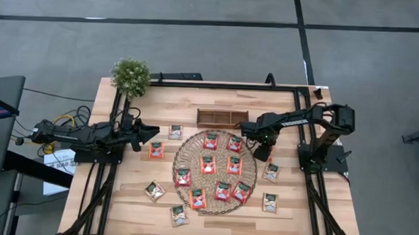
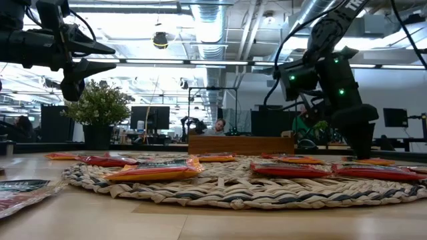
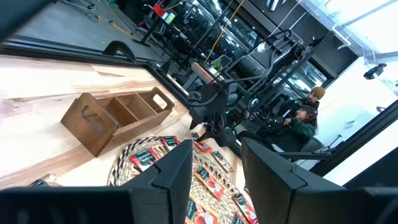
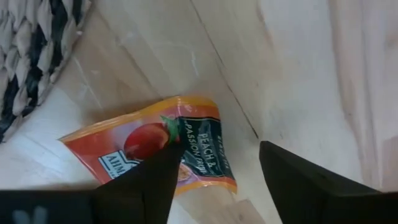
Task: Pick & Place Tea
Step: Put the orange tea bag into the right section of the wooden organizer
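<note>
Wooden surface (image 1: 121,199) held your mat (image 1: 187,148), already carrying eight sachets; seven waited outside. Right claw (image 4: 214,165) hung spread over one (image 4: 149,155).

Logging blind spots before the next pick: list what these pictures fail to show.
- Sachet under right gripper: right wrist view, a finger covers one corner.
- Tray inside: low view, its wall blocks it.
- Print of sachets on mat: high view, too small.
</note>
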Motion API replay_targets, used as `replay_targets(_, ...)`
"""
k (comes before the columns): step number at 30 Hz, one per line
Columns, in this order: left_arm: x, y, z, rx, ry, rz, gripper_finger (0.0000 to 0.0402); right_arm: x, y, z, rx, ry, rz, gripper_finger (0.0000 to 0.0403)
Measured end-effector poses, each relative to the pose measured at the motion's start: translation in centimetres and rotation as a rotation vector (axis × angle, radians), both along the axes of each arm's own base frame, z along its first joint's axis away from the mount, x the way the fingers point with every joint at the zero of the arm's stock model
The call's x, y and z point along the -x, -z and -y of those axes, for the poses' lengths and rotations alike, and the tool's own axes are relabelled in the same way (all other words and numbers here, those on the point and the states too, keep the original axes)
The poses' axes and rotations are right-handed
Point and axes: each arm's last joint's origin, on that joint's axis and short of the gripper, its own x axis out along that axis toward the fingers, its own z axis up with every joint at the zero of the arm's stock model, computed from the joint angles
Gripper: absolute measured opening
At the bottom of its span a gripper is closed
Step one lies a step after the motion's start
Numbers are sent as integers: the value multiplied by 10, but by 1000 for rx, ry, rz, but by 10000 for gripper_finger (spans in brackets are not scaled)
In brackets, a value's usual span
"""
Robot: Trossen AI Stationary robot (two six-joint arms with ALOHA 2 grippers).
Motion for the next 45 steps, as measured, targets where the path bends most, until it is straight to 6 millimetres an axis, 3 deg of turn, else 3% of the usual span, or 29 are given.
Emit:
replay_targets(17,0,1,0,-3,0,-7,131,3,-14,1,47,12,89,8)
replay_targets(26,0,1,0,-3,0,-7,131,13,-21,-3,85,57,-15,3)
replay_targets(31,0,1,0,-5,0,-7,131,14,-44,-11,180,20,-17,1)
replay_targets(39,0,1,0,-14,-4,-10,131,-5,-99,-29,420,-65,199,1)
replay_targets(45,0,1,0,-15,-9,-11,131,-32,-124,-34,633,-199,400,1)
